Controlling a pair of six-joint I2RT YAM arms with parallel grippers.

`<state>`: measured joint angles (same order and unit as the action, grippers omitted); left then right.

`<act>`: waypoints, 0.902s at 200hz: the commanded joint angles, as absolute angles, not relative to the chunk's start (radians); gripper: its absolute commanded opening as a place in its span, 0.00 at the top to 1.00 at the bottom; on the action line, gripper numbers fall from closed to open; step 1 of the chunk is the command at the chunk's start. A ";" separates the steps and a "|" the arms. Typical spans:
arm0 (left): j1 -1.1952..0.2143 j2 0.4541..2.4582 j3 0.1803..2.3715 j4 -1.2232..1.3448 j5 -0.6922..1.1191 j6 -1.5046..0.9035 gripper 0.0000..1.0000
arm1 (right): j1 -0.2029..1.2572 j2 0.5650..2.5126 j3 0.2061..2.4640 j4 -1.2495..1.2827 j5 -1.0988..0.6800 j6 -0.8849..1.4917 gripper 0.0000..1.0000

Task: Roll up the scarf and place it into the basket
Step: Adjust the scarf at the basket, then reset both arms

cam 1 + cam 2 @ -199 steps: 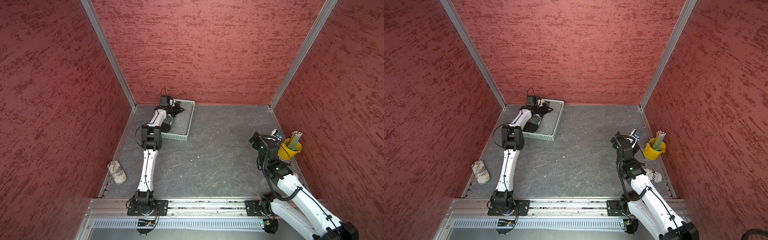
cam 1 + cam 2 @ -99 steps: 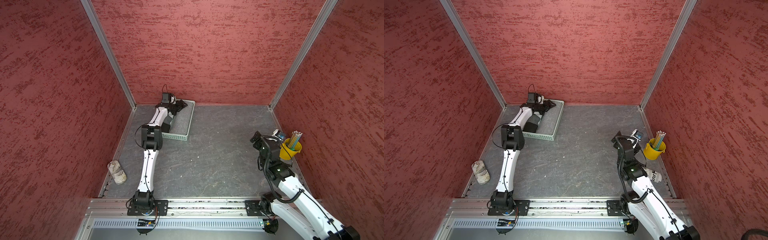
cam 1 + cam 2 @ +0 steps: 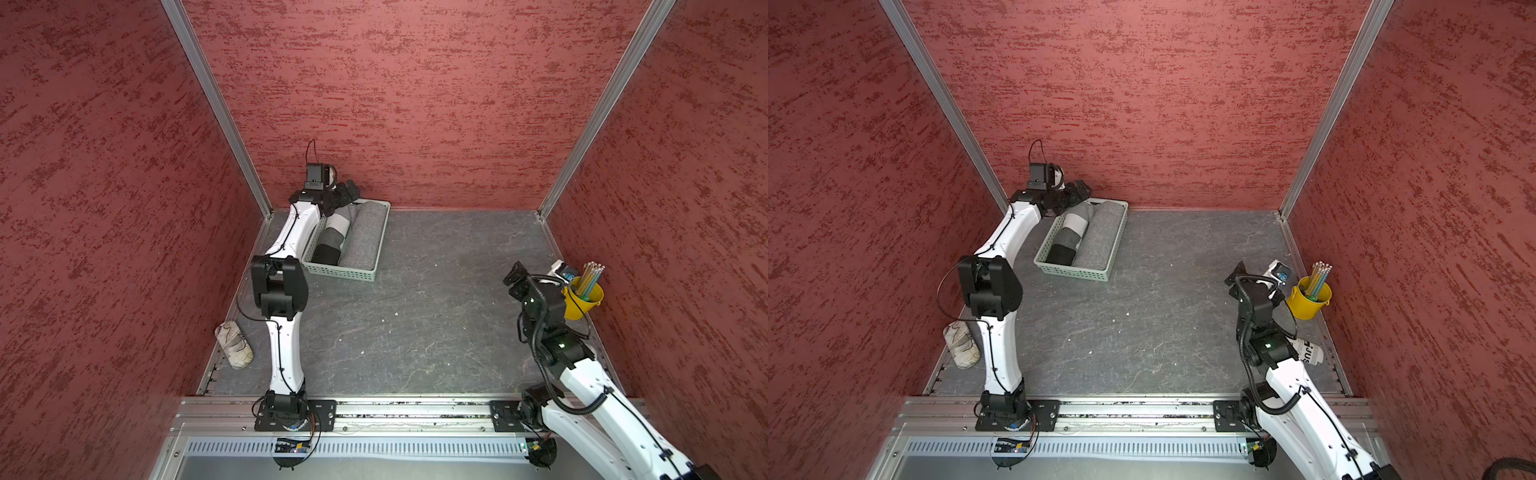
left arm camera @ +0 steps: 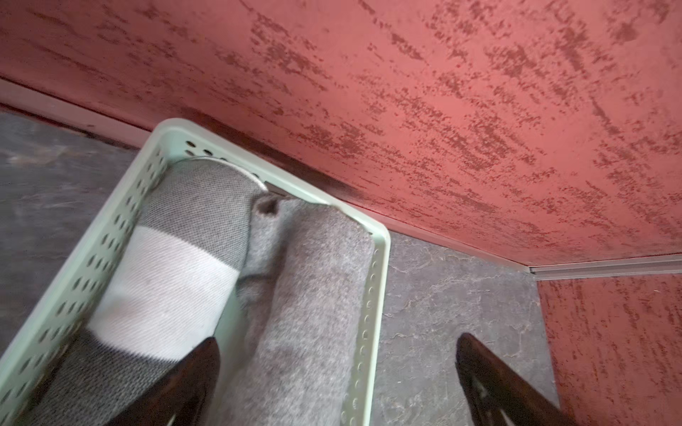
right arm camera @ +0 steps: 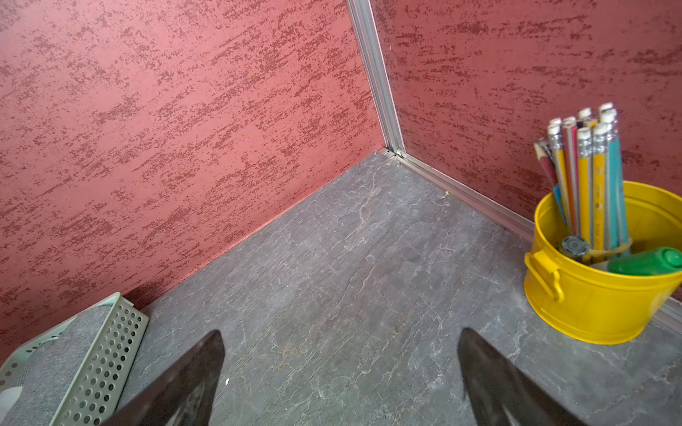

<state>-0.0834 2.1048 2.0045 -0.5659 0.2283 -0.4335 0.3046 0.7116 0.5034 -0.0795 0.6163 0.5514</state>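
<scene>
change: the left gripper [image 4: 337, 337] now stands spread wide and empty. A second ago you had it pinched shut, low in the basket [image 3: 340, 272]. It has come up off the roll and hangs over the basket's far end.
scarf [image 4: 173, 280]: rolled, striped grey/white/black. It lies lengthwise in the basket on the side nearer the left arm, and nothing grips it.
plain grey roll [image 4: 313, 295]: in the same basket, pressed against the striped one. You can't tell which cloth is the task's from here. My read is that the striped one is the scarf.
right gripper [image 5: 341, 332]: fingers spread, holding nothing, over bare table [image 5: 332, 239] just beside the yellow bucket [image 5: 590, 295] and well apart from the basket. Same as a second ago.
meaning: the release is done. The roll keeps its shape and sits inside the walls, so the placement looks complete.
next: you likely only need to back the left arm out, keeping the fingers above the rim.
risk: the freed roll could loosen, but there's no sign of that yet.
</scene>
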 commanded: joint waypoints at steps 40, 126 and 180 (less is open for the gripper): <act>-0.013 1.590 1.298 -0.257 0.092 -0.279 0.01 | 0.301 0.779 0.405 0.015 0.660 0.495 0.01; 0.060 1.094 0.410 0.370 0.019 0.011 0.01 | 0.290 1.004 0.216 0.753 0.675 -0.049 0.01; 0.058 1.263 0.329 0.675 0.112 0.059 0.00 | 0.204 1.160 0.139 1.017 0.549 -0.108 0.01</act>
<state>0.0544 1.2160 0.3370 0.4377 0.0521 0.0067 0.2501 1.1145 0.1459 0.8238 0.6178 -0.0532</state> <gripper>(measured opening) 0.995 0.989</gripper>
